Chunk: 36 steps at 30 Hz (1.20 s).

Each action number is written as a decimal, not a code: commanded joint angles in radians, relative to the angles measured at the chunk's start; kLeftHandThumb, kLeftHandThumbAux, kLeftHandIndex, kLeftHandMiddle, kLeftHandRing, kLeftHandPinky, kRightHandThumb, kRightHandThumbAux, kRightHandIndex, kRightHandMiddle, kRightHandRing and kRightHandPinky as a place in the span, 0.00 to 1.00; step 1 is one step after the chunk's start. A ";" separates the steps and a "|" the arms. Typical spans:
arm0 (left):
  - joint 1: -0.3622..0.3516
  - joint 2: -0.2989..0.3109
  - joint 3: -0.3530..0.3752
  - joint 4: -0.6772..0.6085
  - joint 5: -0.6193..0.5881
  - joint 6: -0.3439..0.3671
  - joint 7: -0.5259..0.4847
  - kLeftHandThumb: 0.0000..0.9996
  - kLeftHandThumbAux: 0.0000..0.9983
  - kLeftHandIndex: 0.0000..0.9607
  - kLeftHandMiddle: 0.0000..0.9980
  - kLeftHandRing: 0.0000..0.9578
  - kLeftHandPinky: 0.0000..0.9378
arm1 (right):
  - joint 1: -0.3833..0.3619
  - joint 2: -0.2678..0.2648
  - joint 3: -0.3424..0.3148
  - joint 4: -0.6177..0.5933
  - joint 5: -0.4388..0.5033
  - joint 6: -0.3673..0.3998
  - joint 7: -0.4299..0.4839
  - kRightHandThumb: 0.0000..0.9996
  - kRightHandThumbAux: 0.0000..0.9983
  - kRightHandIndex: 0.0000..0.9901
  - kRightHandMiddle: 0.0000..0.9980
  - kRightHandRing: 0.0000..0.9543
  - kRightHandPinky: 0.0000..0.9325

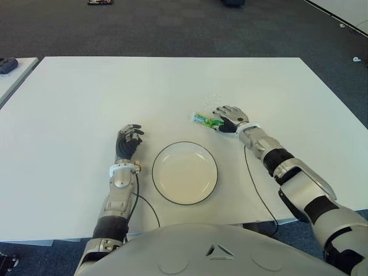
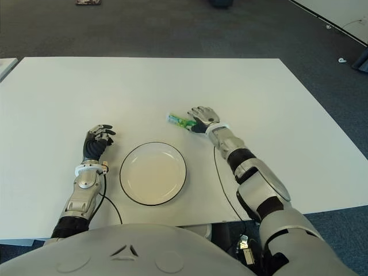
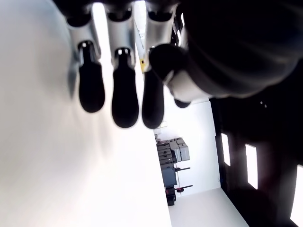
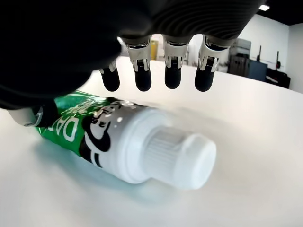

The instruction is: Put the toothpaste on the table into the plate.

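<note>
Right hand (image 1: 230, 119) over toothpaste (image 1: 205, 120), fingers unclenched, seemingly no grip yet; tube beyond plate (image 1: 184, 172) – lift, transfer remain; left hand (image 1: 127, 142) beside plate, relaxed.

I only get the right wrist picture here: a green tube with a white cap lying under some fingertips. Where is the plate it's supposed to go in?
Observer: The plate sits on the table nearer the robot's body than the toothpaste, between its two arms.
Operator: Anything in the plate?
Observer: No, it shows only its bare white inside with a dark rim.
Operator: What is the other hand doing?
Observer: The left hand shows to the left of the plate, fingers loosely curled, holding nothing.
Operator: Has the right hand grabbed the tube?
Observer: Not yet. The right hand is over the toothpaste's cap end, fingers extended above it; the tube lies flat on the table.
</note>
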 commanded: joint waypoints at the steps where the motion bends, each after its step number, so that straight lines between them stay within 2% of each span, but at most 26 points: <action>1: 0.007 -0.005 0.010 -0.004 -0.007 0.023 0.002 0.83 0.68 0.41 0.50 0.66 0.62 | 0.149 0.020 0.075 -0.002 -0.068 0.058 -0.011 0.39 0.53 0.00 0.00 0.00 0.00; 14: 0.019 -0.020 0.019 -0.030 -0.014 0.038 0.001 0.83 0.68 0.42 0.49 0.64 0.62 | 0.246 -0.029 0.139 -0.132 -0.127 0.126 -0.084 0.29 0.62 0.00 0.00 0.00 0.00; 28: 0.022 -0.020 0.020 -0.036 -0.012 0.040 -0.005 0.83 0.68 0.42 0.49 0.65 0.62 | 0.294 -0.065 0.159 -0.216 -0.143 0.155 -0.059 0.27 0.62 0.00 0.00 0.00 0.00; 36: 0.017 -0.019 0.022 -0.031 -0.013 0.048 -0.004 0.83 0.68 0.42 0.49 0.64 0.61 | 0.334 -0.110 0.155 -0.324 -0.153 0.167 -0.036 0.27 0.62 0.00 0.00 0.00 0.00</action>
